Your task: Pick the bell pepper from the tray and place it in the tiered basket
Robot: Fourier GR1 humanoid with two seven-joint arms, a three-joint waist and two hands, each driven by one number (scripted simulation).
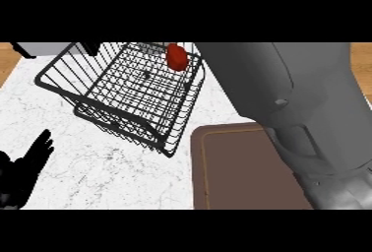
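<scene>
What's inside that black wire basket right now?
A red bell pepper shows at the far right rim of the black wire tiered basket, beside the grey right forearm. Elsewhere only wire mesh shows. The forearm hides whether a hand holds it.

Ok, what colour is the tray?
The tray is dark brown with a thin lighter line inside its rim, seen best in the head view.

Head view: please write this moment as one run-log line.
bell pepper: at tiered basket rim | tray: no pepper | right hand: hidden | left hand: open, resting lower left
</scene>
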